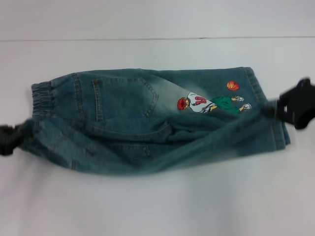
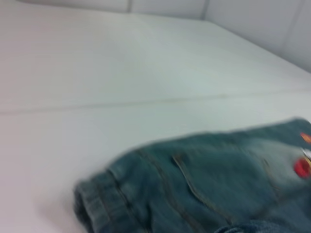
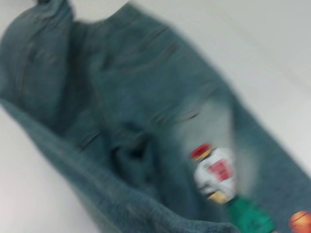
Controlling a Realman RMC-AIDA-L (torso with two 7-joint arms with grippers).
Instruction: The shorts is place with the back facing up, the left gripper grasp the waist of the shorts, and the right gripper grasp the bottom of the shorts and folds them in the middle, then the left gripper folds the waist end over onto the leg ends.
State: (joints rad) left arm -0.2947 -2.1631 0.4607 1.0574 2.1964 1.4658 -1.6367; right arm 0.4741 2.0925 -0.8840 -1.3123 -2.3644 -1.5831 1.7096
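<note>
While near half of shorts (image 1: pixel 147 118) hangs lifted over far half on bench (image 1: pixel 157 206): left claw (image 1: pixel 9 139) clamps waist, right claw (image 1: pixel 281 109) clamps hem. You carry both ends level, landing near edge on far edge.

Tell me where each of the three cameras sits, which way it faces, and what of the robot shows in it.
Head: on the robot's head, looking forward and down at the shorts on the table; left tool at the waist, right tool at the leg ends.
Left wrist: on the left arm, low over the waist end, facing across the table; no part of the robot shows.
Right wrist: on the right arm, looking along the shorts; the tip of the left tool shows at the top left.
Shared: all three show the cartoon print.
</note>
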